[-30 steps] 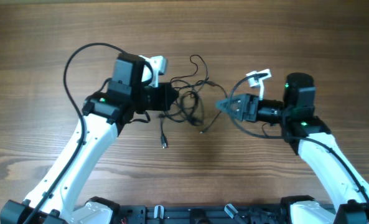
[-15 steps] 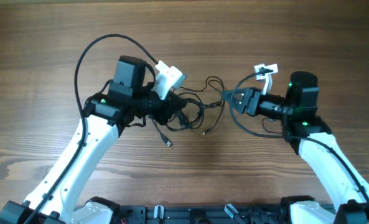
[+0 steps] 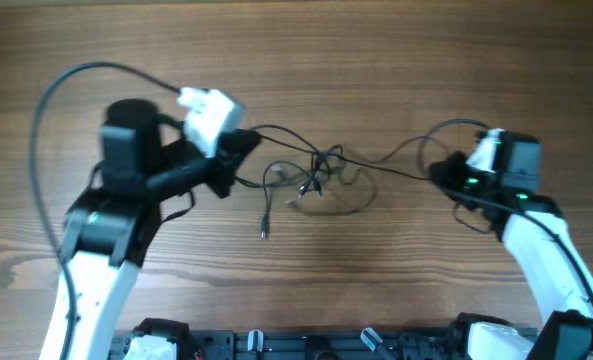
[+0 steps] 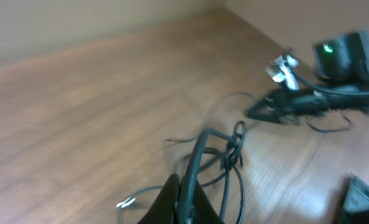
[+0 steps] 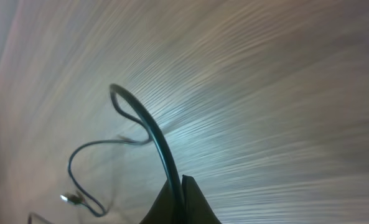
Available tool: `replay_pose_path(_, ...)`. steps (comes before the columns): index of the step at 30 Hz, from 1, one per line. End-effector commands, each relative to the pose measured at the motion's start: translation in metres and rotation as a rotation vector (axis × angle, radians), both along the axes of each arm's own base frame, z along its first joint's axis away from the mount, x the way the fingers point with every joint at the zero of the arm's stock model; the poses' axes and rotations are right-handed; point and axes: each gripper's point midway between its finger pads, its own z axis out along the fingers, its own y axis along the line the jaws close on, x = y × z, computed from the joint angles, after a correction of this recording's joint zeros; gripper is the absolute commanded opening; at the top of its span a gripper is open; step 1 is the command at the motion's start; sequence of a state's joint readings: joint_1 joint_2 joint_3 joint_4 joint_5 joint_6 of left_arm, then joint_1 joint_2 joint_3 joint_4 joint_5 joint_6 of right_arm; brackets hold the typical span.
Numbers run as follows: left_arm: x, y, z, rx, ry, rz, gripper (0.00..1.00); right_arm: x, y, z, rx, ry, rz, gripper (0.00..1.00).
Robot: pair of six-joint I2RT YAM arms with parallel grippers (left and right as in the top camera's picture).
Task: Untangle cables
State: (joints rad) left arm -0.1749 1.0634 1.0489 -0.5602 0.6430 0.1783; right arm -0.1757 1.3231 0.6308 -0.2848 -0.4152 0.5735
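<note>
Overhead: cables [image 3: 316,176] lie mid-way across the table [image 3: 396,60], long axis left-right, knot between the arms; one plug end [image 3: 264,233] points toward the robot. Left gripper [image 3: 242,150] is clamped on the left strand; right gripper [image 3: 439,170] is clamped on the right strand.

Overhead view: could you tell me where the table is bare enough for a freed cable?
Bare: the far strip of table beyond the cables, and the near strip before them. Crowded: between left gripper and right gripper.
</note>
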Motion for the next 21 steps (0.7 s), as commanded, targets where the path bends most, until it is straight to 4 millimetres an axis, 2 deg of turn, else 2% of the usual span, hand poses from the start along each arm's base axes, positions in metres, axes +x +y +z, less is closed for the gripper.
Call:
replay_pose_path(1,0.007,0.047,0.025,0.004,-0.085,0.184,0.04,-0.007,-0.054,-0.006,0.015,0.032,-0.169,0.04)
replay_pose_path(2,0.009,0.057,0.026,-0.006,-0.073,0.232,0.04,-0.010,-0.065,-0.005,0.031,0.032,-0.206,0.04)
replay_pose_path(3,0.014,0.076,0.023,-0.013,-0.039,0.331,0.04,-0.015,-0.079,-0.007,0.036,0.043,-0.257,0.04)
replay_pose_path(5,0.022,0.106,0.014,-0.012,0.019,0.510,0.04,-0.023,-0.096,-0.009,0.043,0.062,-0.317,0.04)
replay_pose_path(6,0.026,0.133,0.009,-0.028,0.068,0.674,0.04,-0.027,-0.102,-0.010,0.048,0.070,-0.342,0.04)
replay_pose_path(7,0.027,0.168,0.002,-0.080,0.131,0.905,0.04,-0.033,-0.112,-0.012,0.057,0.085,-0.383,0.04)
replay_pose_path(8,0.027,0.175,0.002,-0.155,0.167,0.969,0.04,-0.035,-0.115,-0.010,0.086,0.076,-0.394,0.14)
replay_pose_path(9,0.028,0.169,0.003,-0.168,0.173,0.932,0.04,-0.034,-0.111,-0.008,0.104,0.060,-0.367,0.20)
replay_pose_path(10,0.029,0.153,0.006,-0.187,0.174,0.832,0.04,-0.029,-0.098,0.000,0.145,0.014,-0.281,0.36)
replay_pose_path(11,0.029,0.129,0.009,-0.200,0.172,0.672,0.04,-0.025,-0.082,0.008,0.183,-0.034,-0.189,0.58)
replay_pose_path(12,0.027,0.112,0.009,-0.208,0.173,0.551,0.04,-0.022,-0.066,0.016,0.215,-0.080,-0.097,0.73)
replay_pose_path(13,0.022,0.090,0.010,-0.230,0.182,0.389,0.04,-0.020,-0.050,0.024,0.251,-0.120,-0.013,0.82)
replay_pose_path(15,0.015,0.065,0.009,-0.286,0.214,0.193,0.13,-0.018,-0.020,0.037,0.305,-0.179,0.125,0.86)
replay_pose_path(17,0.015,0.053,0.001,-0.340,0.280,0.106,0.13,-0.020,0.016,0.048,0.330,-0.241,0.302,0.86)
replay_pose_path(18,0.015,0.048,-0.003,-0.352,0.309,0.080,0.13,-0.020,0.027,0.048,0.327,-0.239,0.339,0.86)
replay_pose_path(19,0.017,0.042,-0.010,-0.355,0.341,0.058,0.21,-0.020,0.037,0.048,0.320,-0.239,0.377,0.86)
replay_pose_path(20,0.018,0.035,-0.016,-0.352,0.368,0.039,0.36,-0.019,0.045,0.048,0.314,-0.244,0.407,0.86)
replay_pose_path(21,0.019,0.026,-0.025,-0.344,0.399,0.019,0.72,-0.019,0.054,0.049,0.310,-0.250,0.436,0.90)
